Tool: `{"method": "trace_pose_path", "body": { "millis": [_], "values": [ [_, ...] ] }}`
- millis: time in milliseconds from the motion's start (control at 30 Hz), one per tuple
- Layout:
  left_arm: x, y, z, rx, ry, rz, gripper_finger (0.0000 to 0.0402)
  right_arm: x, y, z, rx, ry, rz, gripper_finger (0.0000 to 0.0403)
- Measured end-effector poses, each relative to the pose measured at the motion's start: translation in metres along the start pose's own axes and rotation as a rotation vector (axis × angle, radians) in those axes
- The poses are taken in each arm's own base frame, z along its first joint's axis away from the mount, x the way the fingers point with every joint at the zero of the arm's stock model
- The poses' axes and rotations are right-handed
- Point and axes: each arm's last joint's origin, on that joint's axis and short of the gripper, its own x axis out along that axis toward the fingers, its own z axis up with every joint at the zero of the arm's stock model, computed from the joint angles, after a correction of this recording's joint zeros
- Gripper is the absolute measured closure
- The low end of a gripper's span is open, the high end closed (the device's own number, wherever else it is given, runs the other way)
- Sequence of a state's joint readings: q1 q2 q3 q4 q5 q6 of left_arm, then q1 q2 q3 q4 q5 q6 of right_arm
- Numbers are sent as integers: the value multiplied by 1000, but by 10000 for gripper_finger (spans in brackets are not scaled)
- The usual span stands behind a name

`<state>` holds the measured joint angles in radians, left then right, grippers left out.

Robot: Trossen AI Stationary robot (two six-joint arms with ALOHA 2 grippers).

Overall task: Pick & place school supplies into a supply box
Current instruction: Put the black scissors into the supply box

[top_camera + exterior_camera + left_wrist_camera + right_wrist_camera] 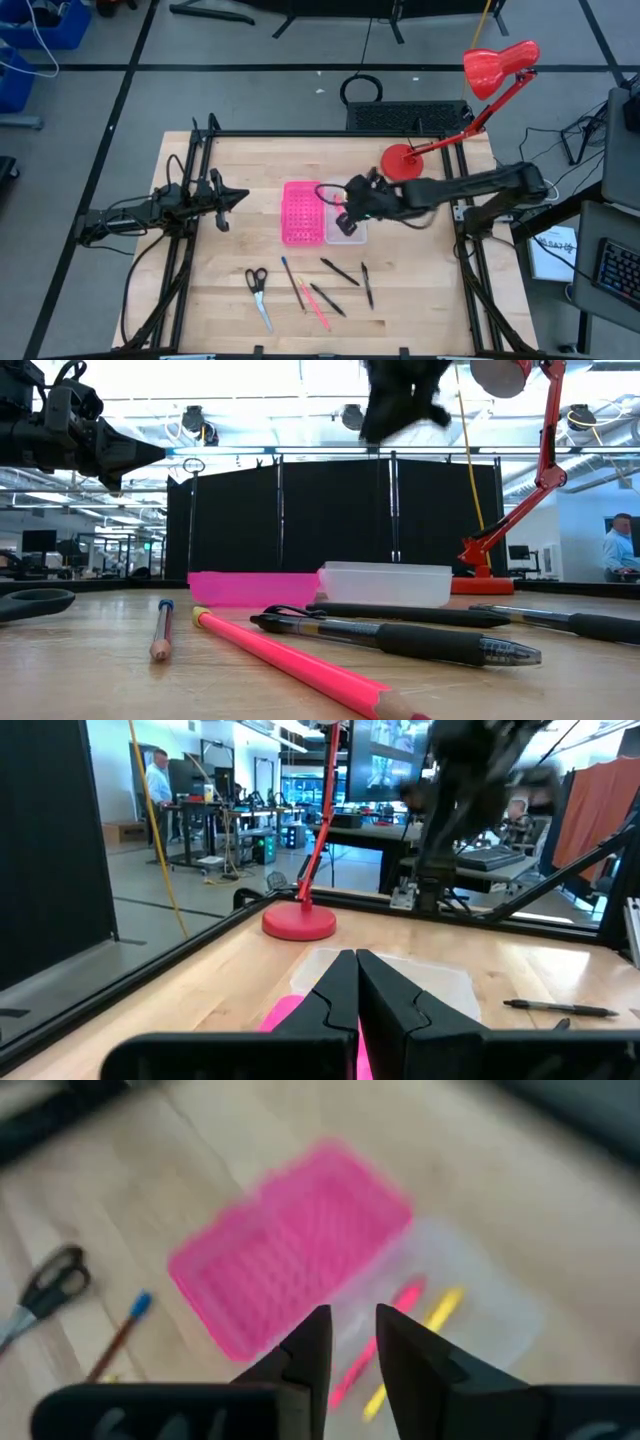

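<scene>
The clear supply box lies on the table, touching the right side of the pink dotted tray. In the right wrist view a pink pen and a yellow pen lie inside the clear box. My right gripper hovers above this box, open by a narrow gap and empty. Near the front edge lie scissors, a blue-capped pencil, a pink pencil and three black pens. My left gripper is shut and waits in the air left of the pink tray.
A red desk lamp stands with its base behind the clear box, and its arm slants up to the right. In the low view the pink pencil and black pens lie closest. Bare wood lies left of the pink tray.
</scene>
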<state>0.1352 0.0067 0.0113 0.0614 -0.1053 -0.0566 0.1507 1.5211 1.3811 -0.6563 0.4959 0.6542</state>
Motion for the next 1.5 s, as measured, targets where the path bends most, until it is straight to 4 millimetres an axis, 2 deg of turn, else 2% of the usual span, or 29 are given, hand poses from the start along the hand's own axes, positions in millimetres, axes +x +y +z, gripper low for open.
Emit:
{"method": "trace_pose_path", "body": {
  "millis": [100,233,300,400,500,667,800,1067,1200,1400,1500],
  "values": [
    [0,0,0,41,-1,1,394,-31,17,-7,-155,-247,-56,363],
    [0,0,0,101,1,0,394,-51,30,-30,-299,-411,-22,398],
    [0,0,-1,85,13,0,394,-58,26,-42,-302,-472,-28,398],
    [0,0,-1,15,14,4,394,-62,7,-64,-281,-515,-38,402],
    [0,0,-1,-5,12,9,394,-56,-19,-82,-243,-538,38,402],
    [0,0,0,-17,1,0,394,-37,-56,-111,-229,-596,264,403],
    [0,0,4,-21,-38,-2,394,-24,-76,-131,-227,-625,286,403],
    [0,-1,-1,-111,10,-21,394,-12,-91,-157,-246,-652,376,403],
    [0,-5,-3,-233,62,-160,394,-10,-95,-167,-271,-669,479,403],
    [5,-10,-7,-348,129,-186,394,-12,-100,-173,-312,-750,544,403],
    [8,-17,6,-340,132,-189,394,-12,-104,-177,-315,-771,547,403]
  ]
}}
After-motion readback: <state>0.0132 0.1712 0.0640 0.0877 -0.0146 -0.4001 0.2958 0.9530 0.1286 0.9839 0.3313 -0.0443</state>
